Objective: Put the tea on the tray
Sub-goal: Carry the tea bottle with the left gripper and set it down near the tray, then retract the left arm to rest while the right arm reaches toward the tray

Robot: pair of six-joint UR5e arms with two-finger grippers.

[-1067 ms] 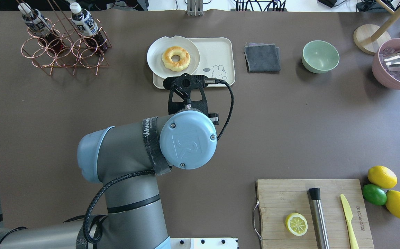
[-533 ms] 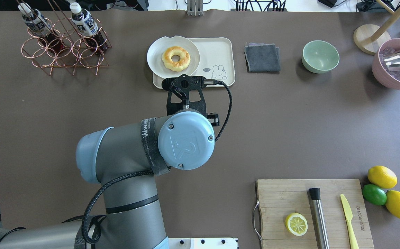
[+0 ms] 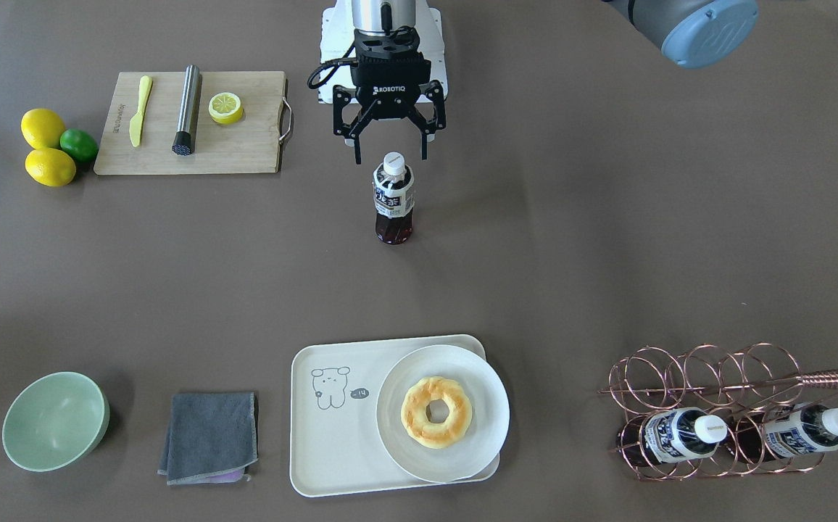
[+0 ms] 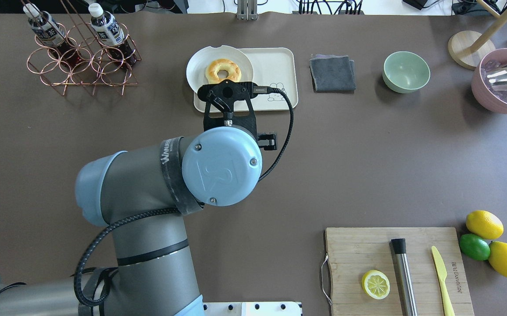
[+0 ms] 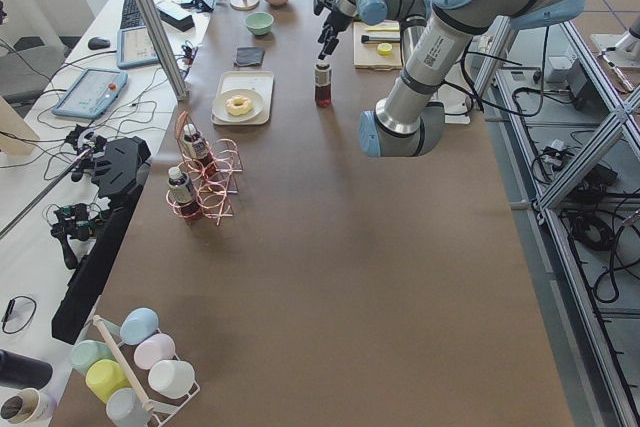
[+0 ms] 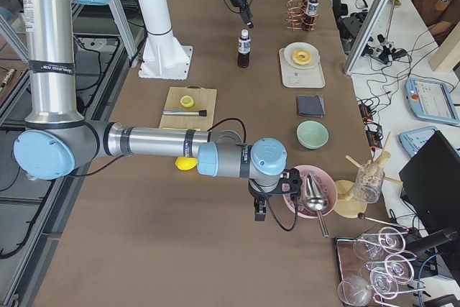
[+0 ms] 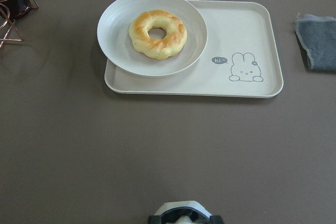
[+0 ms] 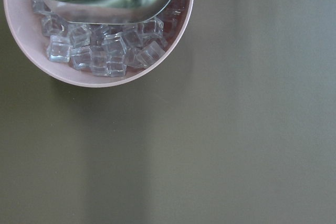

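We find the tea [image 3: 393, 197] standing upright on the bare counter [image 3: 578, 261], on the robot's side and well apart from the tray [image 3: 332, 442]. The left gripper [image 3: 390, 157] hangs over it with its jaws spread wide and nothing between them. In the side views it sits above the white cap, not around it, and the left wrist view catches only that cap at its bottom edge. The right gripper [image 6: 260, 211] shows beside the pink bowl [image 6: 327, 181] of ice in one side view alone, so we cannot tell whether its jaws are apart or together.

We judge the bottle nearly full, so fairly weighty for its size, with a load that may slosh; the thin clear wall will likely give under a hard squeeze; the glossy label may slip; tall on a narrow foot, it should tip easily if nudged. We would take it across the labelled middle, fingers square to the body and well below the cap, closing firmly but without crushing.

On the tray, a plate [image 3: 401, 453] with a doughnut [image 3: 415, 413] fills the half toward the robot's left, its rim overhanging the tray's edge. The bare half with the drawn rabbit looks to us the place to stand the bottle; the raised rim must be cleared on the way in.
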